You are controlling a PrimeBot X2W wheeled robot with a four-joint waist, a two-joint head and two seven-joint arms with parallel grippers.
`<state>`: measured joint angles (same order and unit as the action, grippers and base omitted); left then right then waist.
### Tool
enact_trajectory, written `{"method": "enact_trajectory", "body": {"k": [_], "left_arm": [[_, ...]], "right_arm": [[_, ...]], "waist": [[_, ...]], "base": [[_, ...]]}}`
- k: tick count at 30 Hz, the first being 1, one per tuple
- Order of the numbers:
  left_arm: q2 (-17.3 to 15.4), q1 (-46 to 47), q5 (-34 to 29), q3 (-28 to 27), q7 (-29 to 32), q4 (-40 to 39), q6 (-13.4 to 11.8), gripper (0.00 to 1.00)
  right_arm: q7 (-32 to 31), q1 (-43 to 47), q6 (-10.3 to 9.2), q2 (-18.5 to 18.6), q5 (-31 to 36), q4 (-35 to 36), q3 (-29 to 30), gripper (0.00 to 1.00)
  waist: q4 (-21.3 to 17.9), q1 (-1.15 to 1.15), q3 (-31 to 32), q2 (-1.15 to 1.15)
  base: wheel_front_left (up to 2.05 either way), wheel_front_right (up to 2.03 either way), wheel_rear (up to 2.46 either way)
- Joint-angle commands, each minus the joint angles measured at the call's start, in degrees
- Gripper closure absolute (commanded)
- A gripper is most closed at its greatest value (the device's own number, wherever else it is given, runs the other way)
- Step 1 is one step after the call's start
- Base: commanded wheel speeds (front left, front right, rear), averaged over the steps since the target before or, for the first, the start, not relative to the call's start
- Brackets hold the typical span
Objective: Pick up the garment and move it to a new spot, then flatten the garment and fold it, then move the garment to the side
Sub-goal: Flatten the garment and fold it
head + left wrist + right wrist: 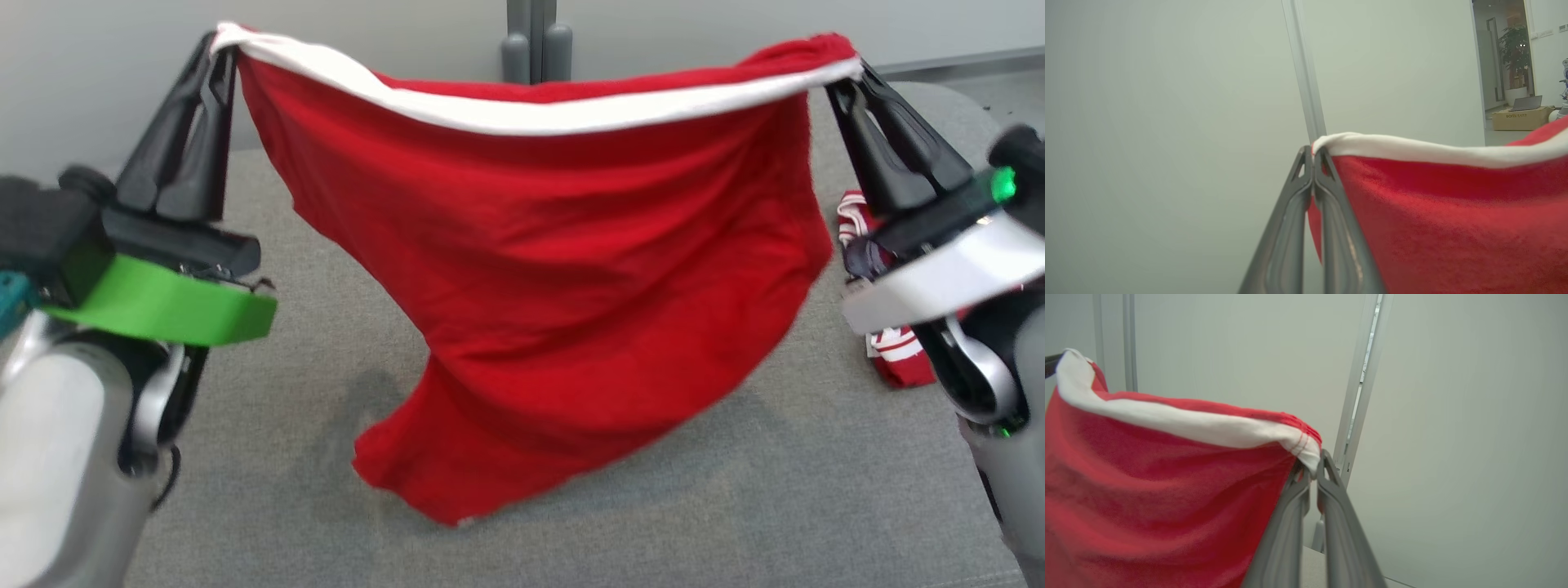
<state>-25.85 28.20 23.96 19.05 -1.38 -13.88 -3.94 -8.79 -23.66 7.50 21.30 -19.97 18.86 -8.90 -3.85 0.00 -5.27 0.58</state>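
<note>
A red garment [555,278] with a white band along its top edge hangs stretched in the air between my two grippers, above the grey table [735,506]. My left gripper [220,41] is shut on the band's left corner. My right gripper [849,69] is shut on the right corner. The lower end of the cloth hangs in a point close to the table, slightly blurred. In the left wrist view the garment [1445,212] hangs to the right of the pinched fingers [1313,153]. The right wrist view has the garment [1159,486] left of the closed fingers [1314,465].
Another red-and-white folded cloth [890,351] lies on the table at the right, partly behind my right wrist. A pale wall with a grey post [535,41] stands just beyond the table's far edge. A doorway with a plant and a box [1519,116] shows far off.
</note>
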Motion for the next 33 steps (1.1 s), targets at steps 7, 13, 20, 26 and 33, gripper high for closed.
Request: {"method": "enact_trajectory", "body": {"k": [7, 13, 20, 26, 33], "left_arm": [[-2.8, 23.5, -2.3, -1.4, -0.2, 18.1, 6.1, 1.00], [-0.9, 37.1, -5.7, -0.7, -4.4, 27.0, 6.8, 1.00], [2.7, 31.8, -5.6, 2.9, -8.6, 33.6, 6.8, 1.00], [5.4, 16.5, -4.0, 5.8, -12.2, 35.6, 6.0, 1.00], [5.4, -1.0, -4.0, 7.5, -13.6, 31.8, 3.5, 1.00]], "right_arm": [[5.5, -27.8, -0.03, -3.9, 0.1, -24.0, -8.8, 1.00], [13.5, -40.6, -0.03, -7.9, 6.1, -41.0, -7.3, 1.00], [19.2, -40.6, -0.03, -9.1, 7.6, -57.5, -12.8, 1.00], [22.4, -33.6, -0.03, -8.7, 3.9, -65.9, -20.3, 1.00], [23.9, -24.4, -0.03, -7.0, -3.1, -64.6, -26.3, 1.00]], "waist": [[0.7, 0.00, -9.6, -0.58], [2.6, 0.00, -12.5, -0.58], [5.5, 0.00, -15.0, -0.58], [6.5, 0.00, -15.2, -0.58], [5.9, 0.00, -13.4, -0.58]], "base": [[0.00, 0.00, 0.00], [0.00, 0.00, 0.00], [0.00, 0.00, 0.00], [0.00, 0.00, 0.00], [0.00, 0.00, 0.00]]}}
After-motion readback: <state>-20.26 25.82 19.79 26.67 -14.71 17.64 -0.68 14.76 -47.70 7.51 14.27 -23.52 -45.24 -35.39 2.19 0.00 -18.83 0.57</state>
